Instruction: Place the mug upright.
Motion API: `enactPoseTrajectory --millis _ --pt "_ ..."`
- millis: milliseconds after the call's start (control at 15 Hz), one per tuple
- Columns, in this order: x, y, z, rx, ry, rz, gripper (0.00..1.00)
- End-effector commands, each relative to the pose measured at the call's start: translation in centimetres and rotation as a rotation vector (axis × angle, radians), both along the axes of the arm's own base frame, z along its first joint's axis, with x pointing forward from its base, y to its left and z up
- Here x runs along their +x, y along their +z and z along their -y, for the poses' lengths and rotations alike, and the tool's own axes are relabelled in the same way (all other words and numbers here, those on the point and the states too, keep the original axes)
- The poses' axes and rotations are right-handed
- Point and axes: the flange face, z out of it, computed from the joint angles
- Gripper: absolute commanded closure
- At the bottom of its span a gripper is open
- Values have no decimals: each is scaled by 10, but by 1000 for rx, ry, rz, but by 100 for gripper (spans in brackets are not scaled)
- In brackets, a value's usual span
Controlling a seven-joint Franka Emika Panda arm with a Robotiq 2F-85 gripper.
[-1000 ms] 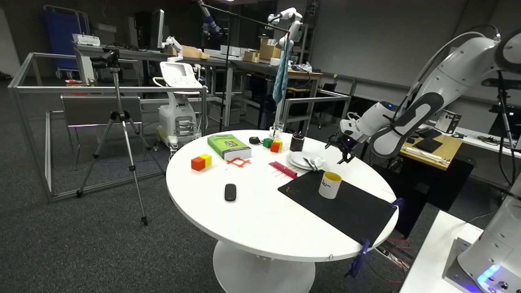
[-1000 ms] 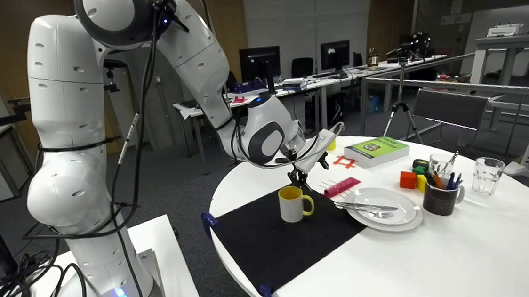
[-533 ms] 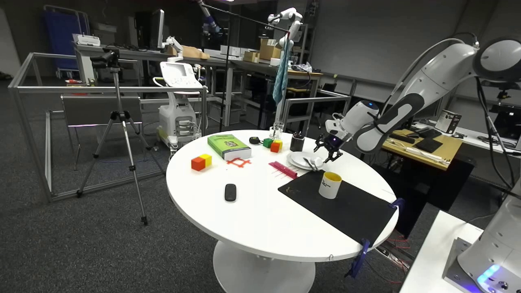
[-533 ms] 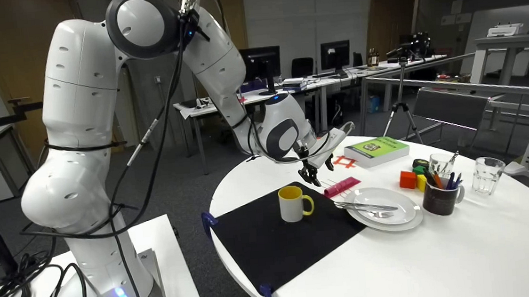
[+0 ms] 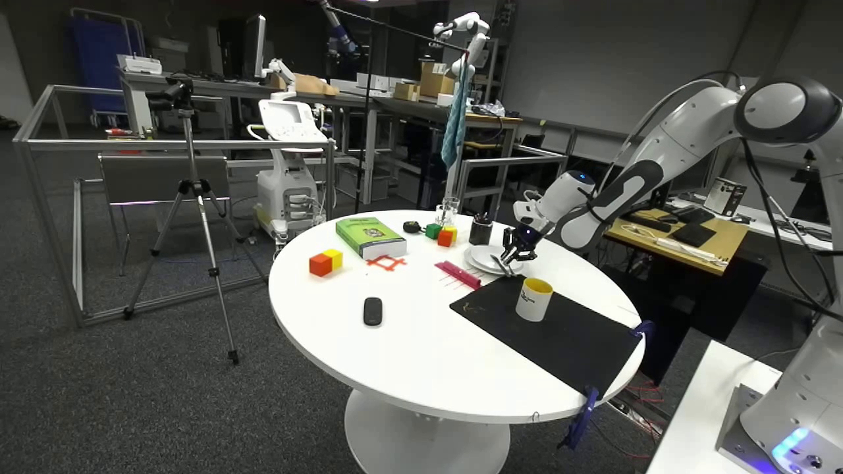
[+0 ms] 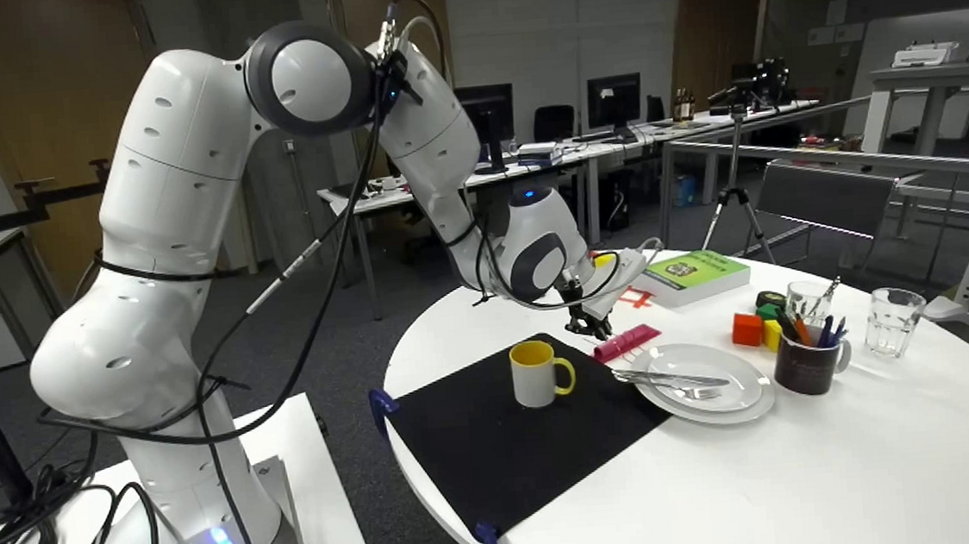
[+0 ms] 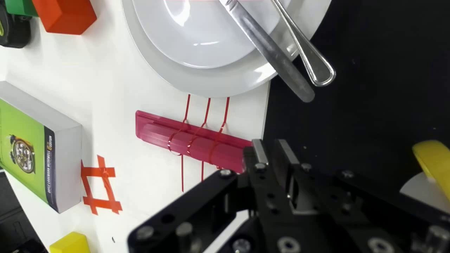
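Standing upright on the black mat (image 6: 499,461), the white mug (image 6: 533,387) shows a yellow interior and handle. Near it, the gripper (image 7: 270,147) hangs over the round table (image 6: 830,487), apart from the pink bar (image 7: 197,141); its jaws stand nearly together, a narrow gap between them. A knife (image 7: 270,51) and fork (image 6: 703,393) rest across stacked plates (image 7: 225,81), beside the dark pen cup (image 6: 804,372).

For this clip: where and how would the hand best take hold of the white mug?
Probably by the rim, with the hand coming from above to straddle it: the mug stands upright on the black mat, mouth open upward, and the rim looks thin. A stretch away from the handle, which juts toward the plates, should keep that loop out of the grip.
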Motion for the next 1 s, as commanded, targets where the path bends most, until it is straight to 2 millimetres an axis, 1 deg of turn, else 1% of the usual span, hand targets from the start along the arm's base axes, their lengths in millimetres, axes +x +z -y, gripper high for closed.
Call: enactPoseTrajectory --millis 0,267,600,933 --pt "13 0 -1 10 29 -17 100" --pt "15 -7 -7 14 70 -97 100" --pt "12 -8 -5 -23 104 -204 100" --pt "5 -13 -7 -37 156 -263 100"
